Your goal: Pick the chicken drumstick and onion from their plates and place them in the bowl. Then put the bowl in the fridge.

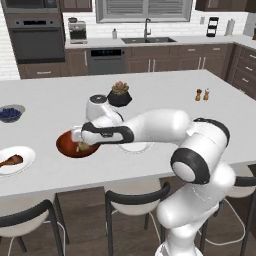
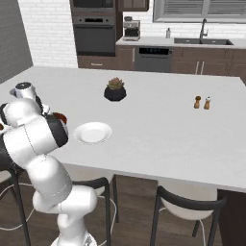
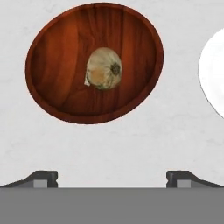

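now halfway through the loading step: the small round yellowish-brown onion (image 3: 104, 68) lies loose in the middle of the wide glossy reddish-brown wooden bowl (image 3: 57, 57), and my hand (image 3: 112, 178) hangs above it with its fingers spread wide and nothing between them. the white plate (image 2: 92, 132) just beside the bowl, on its far side from the drumstick, is bare, so i take the onion's part as done.

next, by my reckoning, comes the small reddish-brown chicken drumstick (image 1: 11, 161). it lies on the other round white plate (image 1: 25, 155) near my left end of the pale grey worktop (image 1: 165, 95), close to the front edge, bone end pointing off to the left. the move calls for a lift clear of the bowl's rim, a swing left, and a grip across the meaty part, not the thin bone.

room is fair. bare worktop lies between bowl and drumstick plate. a small grey bowl of blueberries (image 1: 10, 114) sits behind that plate, well apart from it, and a black succulent pot (image 1: 120, 95) stands behind the wooden bowl, near my wrist. the plate's nearness to the front edge is the risk: a nudge toward me could tip it off onto the dark-backed stools (image 1: 135, 200) below. the fridge is somewhere off to the side; i cannot place it from here.
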Available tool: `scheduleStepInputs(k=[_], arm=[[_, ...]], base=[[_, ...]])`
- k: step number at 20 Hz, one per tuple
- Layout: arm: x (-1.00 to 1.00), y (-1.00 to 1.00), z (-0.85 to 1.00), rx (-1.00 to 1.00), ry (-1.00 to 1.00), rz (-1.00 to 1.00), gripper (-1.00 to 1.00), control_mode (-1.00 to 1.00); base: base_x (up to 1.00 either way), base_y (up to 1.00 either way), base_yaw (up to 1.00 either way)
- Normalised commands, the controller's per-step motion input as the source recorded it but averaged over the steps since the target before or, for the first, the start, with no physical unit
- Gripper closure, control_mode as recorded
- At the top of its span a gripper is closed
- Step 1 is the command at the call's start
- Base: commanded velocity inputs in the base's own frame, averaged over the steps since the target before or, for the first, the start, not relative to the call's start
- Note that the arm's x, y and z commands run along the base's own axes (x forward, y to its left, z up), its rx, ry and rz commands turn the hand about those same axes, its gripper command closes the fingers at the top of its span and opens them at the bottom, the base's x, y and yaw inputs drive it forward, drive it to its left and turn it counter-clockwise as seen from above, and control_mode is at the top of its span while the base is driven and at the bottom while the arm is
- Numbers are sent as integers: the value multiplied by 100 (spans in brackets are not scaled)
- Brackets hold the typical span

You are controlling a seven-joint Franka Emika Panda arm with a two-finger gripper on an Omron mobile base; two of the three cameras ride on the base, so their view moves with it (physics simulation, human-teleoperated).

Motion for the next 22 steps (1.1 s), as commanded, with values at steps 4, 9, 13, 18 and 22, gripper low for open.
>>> scheduleStepInputs(k=[4,9,13,18,22], arm=[[-65,-79,34,0,0,0,-100,-100],[-55,-100,12,0,0,2,-100,-100],[-74,-100,50,0,0,4,-100,-100],[-69,-84,57,0,-2,2,-100,-100],[-61,-45,49,0,-5,-4,-100,-100]], base=[[0,0,0],[0,0,0],[0,0,0],[0,0,0],[0,0,0]])
